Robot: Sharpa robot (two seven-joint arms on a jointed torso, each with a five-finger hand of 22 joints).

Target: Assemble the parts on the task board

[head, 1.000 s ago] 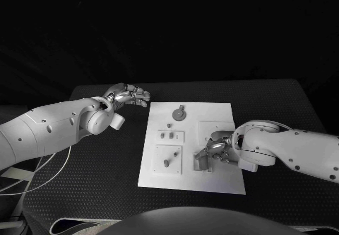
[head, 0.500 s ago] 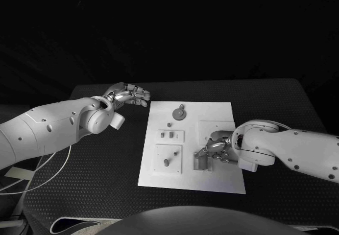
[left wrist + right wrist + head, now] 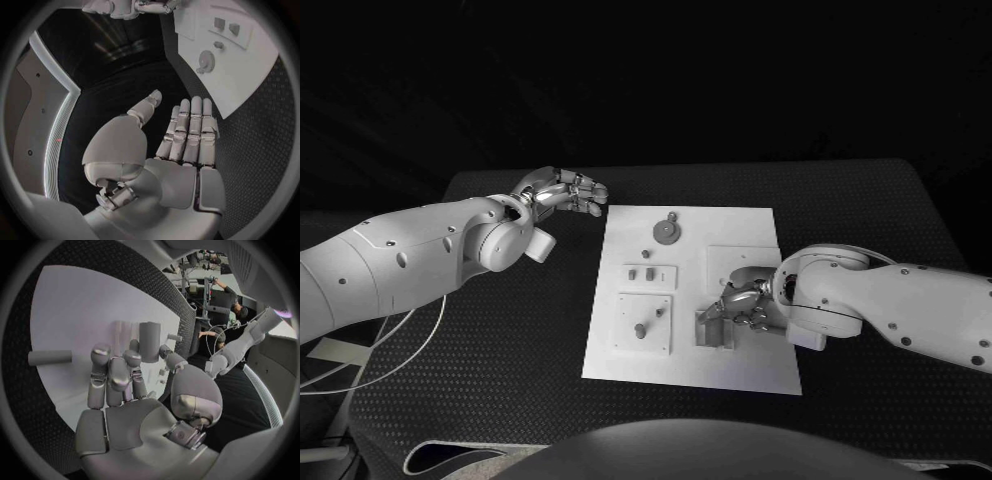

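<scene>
Task board point(image 3: 733, 375), head view: white plate at frame centre on the black table point(image 3: 877, 200), bearing small grey parts, including a round part point(image 3: 668, 233) near its upper edge. Left hand point(image 3: 564, 192), upper left, holds nothing, fingers loosely bent, beside the board's corner. Right hand point(image 3: 737, 305), right of centre, rests over a grey block point(image 3: 713, 331). Left wrist view: fingers point(image 3: 189, 127) extended, empty. Right wrist view: fingers point(image 3: 112, 372) touch an upright cylinder point(image 3: 150, 341); whether they grip it cannot be told.
</scene>
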